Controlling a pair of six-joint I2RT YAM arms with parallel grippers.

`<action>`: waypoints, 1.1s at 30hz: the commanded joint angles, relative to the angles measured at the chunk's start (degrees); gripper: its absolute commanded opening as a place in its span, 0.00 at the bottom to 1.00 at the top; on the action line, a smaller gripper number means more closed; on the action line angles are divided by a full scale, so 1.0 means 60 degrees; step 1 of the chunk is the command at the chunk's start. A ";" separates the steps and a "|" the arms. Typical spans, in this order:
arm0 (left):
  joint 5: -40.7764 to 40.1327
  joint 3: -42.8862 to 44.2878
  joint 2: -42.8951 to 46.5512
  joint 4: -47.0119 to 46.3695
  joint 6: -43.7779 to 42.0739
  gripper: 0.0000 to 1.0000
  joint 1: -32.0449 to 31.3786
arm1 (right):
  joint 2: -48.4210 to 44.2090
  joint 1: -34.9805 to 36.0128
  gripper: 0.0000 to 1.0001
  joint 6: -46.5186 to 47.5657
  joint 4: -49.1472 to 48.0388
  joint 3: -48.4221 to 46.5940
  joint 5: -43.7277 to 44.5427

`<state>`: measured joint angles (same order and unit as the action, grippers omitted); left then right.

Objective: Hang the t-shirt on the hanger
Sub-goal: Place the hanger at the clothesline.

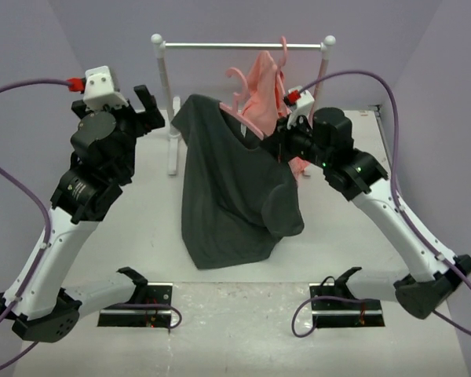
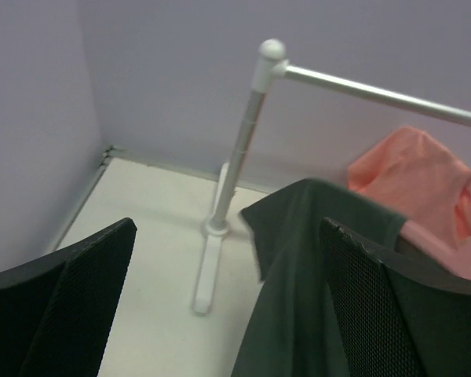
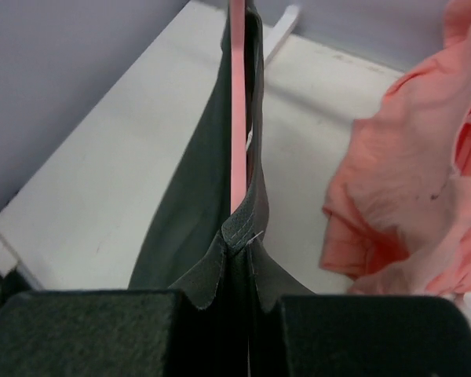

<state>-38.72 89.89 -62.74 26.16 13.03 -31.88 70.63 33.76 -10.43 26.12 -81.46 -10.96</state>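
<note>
Now right gripper pinches shirt over hanger, whose long axis runs toward left gripper, which stands wide and empty just beside shirt's other shoulder.

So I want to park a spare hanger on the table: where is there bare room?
Bare table lies between the left arm and the t-shirt, and again between the t-shirt and the right arm. Crowded at the back right, where the right fingers, hanger and salmon garment bunch under the rack.

left claw spread wide, right claw clamped
</note>
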 commanded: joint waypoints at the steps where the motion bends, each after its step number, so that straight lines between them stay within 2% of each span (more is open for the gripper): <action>1: -0.2004 -0.1401 0.1145 -0.0645 0.0303 1.00 0.0009 | 0.1232 0.0307 0.00 -0.1391 -0.0516 -0.2019 0.3353; 2: -0.1800 -0.1887 0.1659 -0.0701 0.0285 1.00 -0.0003 | 0.2118 0.0320 0.00 -0.1727 0.0006 -0.3643 0.3772; 4: -0.1631 -0.2386 0.1881 -0.0608 0.0219 1.00 -0.0002 | 0.3386 0.0345 0.00 -0.2084 0.0844 -0.5170 0.4059; 8: -0.0983 -0.2917 0.1902 0.0105 0.0482 1.00 0.0010 | 0.4792 0.0423 0.00 -0.2635 0.0813 -0.6438 0.4528; 12: -0.0524 -0.3712 0.2060 0.0082 0.0381 1.00 -0.0004 | 0.5787 0.0438 0.00 -0.2861 0.0861 -0.7506 0.5089; 21: -0.0042 -0.5475 0.2722 -0.0563 0.0063 1.00 0.0004 | 0.6841 0.0452 0.00 -0.2658 0.0606 -0.7715 0.5372; 26: -0.0891 -0.5781 0.2594 -0.0217 0.0715 1.00 0.0010 | 0.6454 0.0497 0.02 -0.2669 0.0188 -0.6241 0.4963; 27: -0.1050 -0.5764 0.2511 -0.0125 0.0841 1.00 0.0010 | 0.6245 0.0506 0.15 -0.2661 0.0080 -0.5774 0.4746; 28: -0.1175 -0.5754 0.2441 -0.0057 0.0966 1.00 0.0010 | 0.5939 0.0519 0.33 -0.2646 -0.0107 -0.5344 0.4515; 30: -0.1321 -0.5754 0.2348 0.0006 0.1214 1.00 0.0010 | 0.5021 0.0560 0.87 -0.2595 -0.0726 -0.4597 0.4008; 31: -0.1231 -0.5754 0.2270 0.0012 0.1278 1.00 0.0019 | 0.4579 0.0569 0.98 -0.2559 -0.0970 -0.4063 0.3650; 33: -0.1030 -0.5764 0.2053 -0.0009 0.1382 1.00 0.0051 | 0.3414 0.0565 0.99 -0.2345 -0.1176 -0.3194 0.3342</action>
<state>-43.04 55.48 -48.58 26.41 17.30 -31.90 107.20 36.51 -25.74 25.71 -108.17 14.89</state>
